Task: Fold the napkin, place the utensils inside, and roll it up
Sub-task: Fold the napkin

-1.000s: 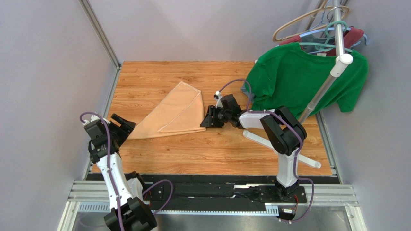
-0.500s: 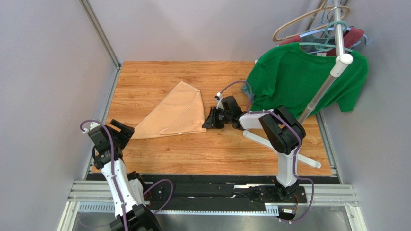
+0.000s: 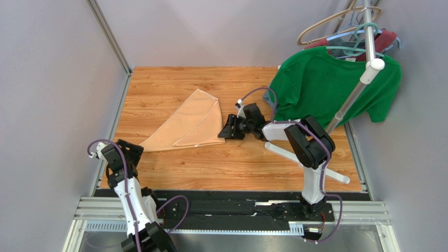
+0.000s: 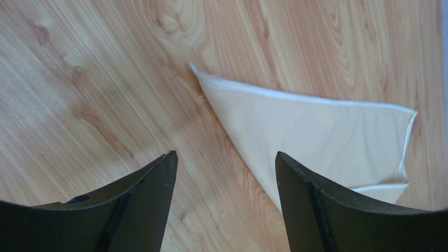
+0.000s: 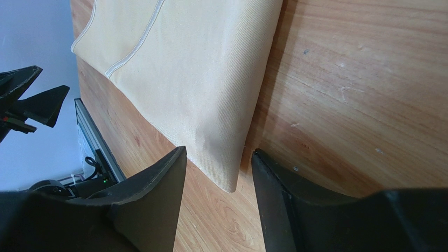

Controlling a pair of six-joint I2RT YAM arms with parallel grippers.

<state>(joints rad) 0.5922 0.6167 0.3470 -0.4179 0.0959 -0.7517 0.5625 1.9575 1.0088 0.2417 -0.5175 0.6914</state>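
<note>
The napkin (image 3: 186,126) lay flat on the table (image 3: 236,163), left of centre. It was doubled over into a rough triangle, with hemmed edges showing along the overlapping layer. I judged the fold to be in place, or at least its first pass, so the work stood between folding and loading.

The right tool (image 3: 228,128) sat low at the napkin's right-hand corner. In the right wrist view its jaws were spread, and the cloth's rounded folded corner (image 5: 226,173) lay in the gap between them. It was flat on the wood and not pinched.

The left tool (image 3: 129,152) hung near the left edge of the table, apart from the cloth. It too was spread with nothing between its jaws, and the wrist view showed the napkin's pointed near tip (image 4: 197,71) ahead of it.

No utensil showed in any view, so I could not say where it was. Only the rack with the green T-shirt (image 3: 321,84) and other clothes (image 3: 363,79) occupied the far right.

As I read it, the next move called for finding the utensil and laying it on the cloth near one edge. If I wanted the fold tidier first, the right tool would need to pinch that corner cleanly, taking both layers together.
</note>
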